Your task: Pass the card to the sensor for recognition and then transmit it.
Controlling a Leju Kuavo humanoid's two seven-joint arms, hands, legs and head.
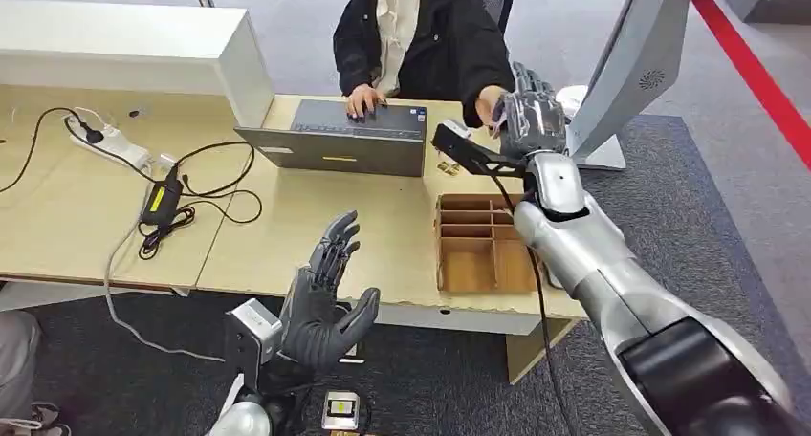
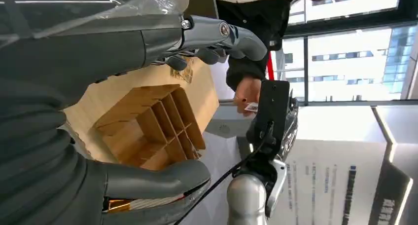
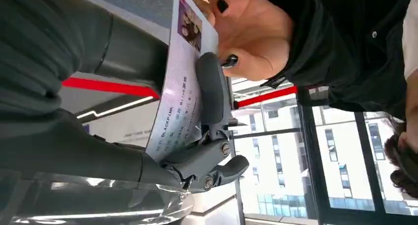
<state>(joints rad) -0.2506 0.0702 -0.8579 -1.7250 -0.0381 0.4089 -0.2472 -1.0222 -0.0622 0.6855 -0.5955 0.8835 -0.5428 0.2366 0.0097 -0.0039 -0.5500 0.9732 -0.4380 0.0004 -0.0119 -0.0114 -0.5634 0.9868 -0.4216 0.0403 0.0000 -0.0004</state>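
The card carries a small photo at one end and lines of print, of which "BLACKPINK" can be read in the right wrist view. The right hand holds it, fingers pressed across its face, reaching out over the far edge of the counter. There a person's hand, nails painted black, touches the card's photo end. The person sits behind a grey laptop, one hand on its keys. A wooden divided tray lies under the right forearm, just inside the near edge. The left hand hovers at the near edge, fingers spread apart and holding nothing. A white power strip and black cables occupy the counter's left part.
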